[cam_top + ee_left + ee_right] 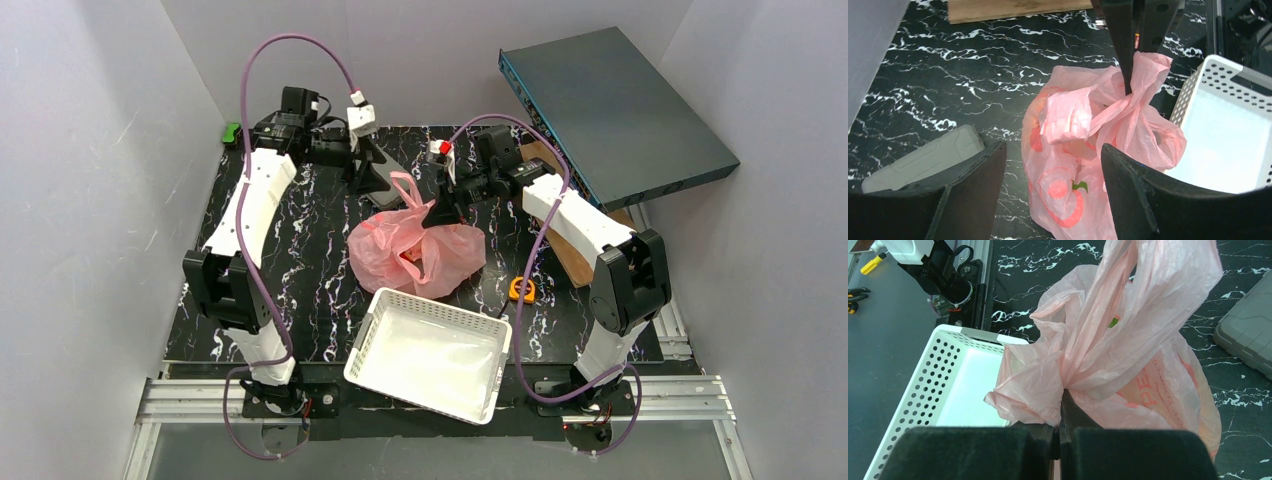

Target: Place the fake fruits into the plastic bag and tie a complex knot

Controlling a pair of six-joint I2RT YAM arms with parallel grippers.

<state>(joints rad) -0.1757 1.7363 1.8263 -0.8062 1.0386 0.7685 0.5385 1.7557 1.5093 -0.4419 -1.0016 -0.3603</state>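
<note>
**A:** From above, where do we find the plastic bag point(415, 250)?

**B:** We see it slumped on the table directly under the right gripper point(441, 212), which has its jaws closed on the bag's gathered top. The left gripper point(372, 172) hangs over a grey case point(392, 197). One handle loop point(405, 186) stands up just beside its tips. From this view we cannot tell how wide that gripper stands. A white basket point(368, 330) lies past the bag on the right gripper's near side. An orange tape measure point(521, 289) sits off to its right, nearer the bases.

**A:** And through the left wrist?

**B:** Here we see the left gripper point(1053, 150) spread wide and holding nothing. The bag point(1073, 165) lies just ahead, framed between the two fingers point(973, 185). As far as we can tell, it touches neither of them. Beyond it, the right gripper point(1129, 55) reaches in from the top and pinches the bag's twisted neck point(1128, 92). The grey case point(923, 157) lies beside one finger, and the basket point(1193, 85) lies past the other. Red shapes show on the film, and they are print, not fruits.

**A:** And the right wrist?

**B:** We see the right gripper point(1063, 402) clamped on a bunch of pink film. The bag point(1138, 370) swells out just ahead of the fingertips, and a strip of it rises past the top edge. The basket point(918, 385) sits close beside the fingers on the left of this view. The grey case point(1248, 335) lies farther ahead on the right.
</note>
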